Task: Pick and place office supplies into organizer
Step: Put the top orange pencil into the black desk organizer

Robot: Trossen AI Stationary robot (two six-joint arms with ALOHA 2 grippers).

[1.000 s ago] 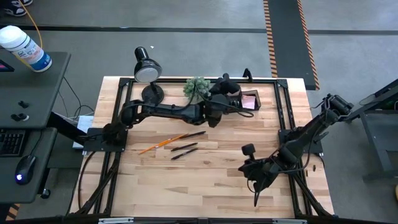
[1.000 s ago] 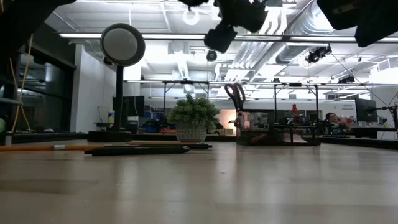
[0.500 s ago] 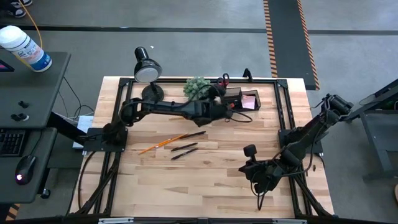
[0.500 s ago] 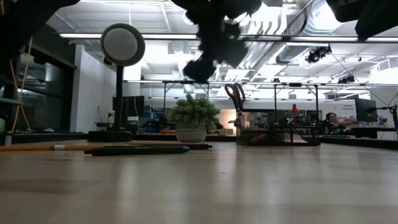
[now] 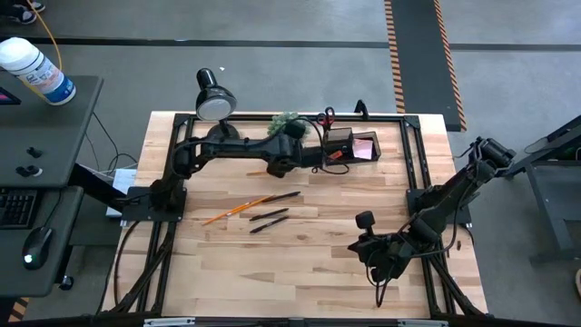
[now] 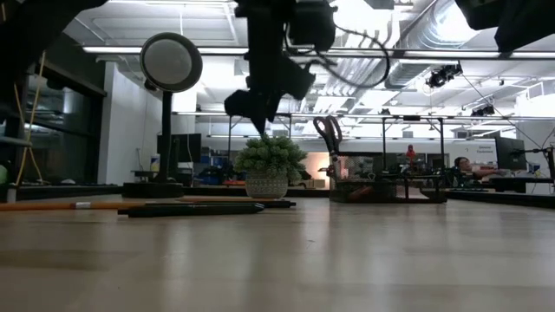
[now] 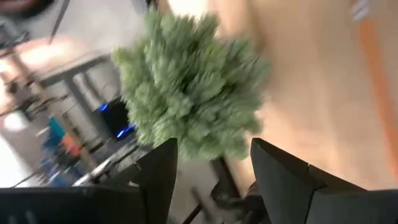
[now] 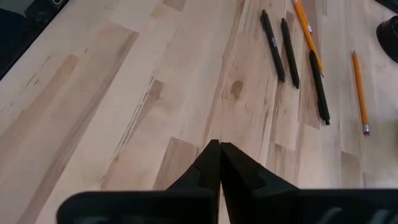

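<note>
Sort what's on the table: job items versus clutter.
Job: organizer, scissors, sticky notes, pencils, pens.
Clutter: lamp, plant.

The plant (image 7: 186, 93) is standing just ahead of the left gripper's (image 7: 211, 168) spread jaws, blocking the way forward. Bare table (image 8: 124, 93) is lying ahead of the right gripper's (image 8: 219, 163) closed jaws.

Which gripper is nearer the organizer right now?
Left. The left gripper hangs open above the plant, just beside the organizer; the right gripper is shut at the table's near edge, far off.
</note>
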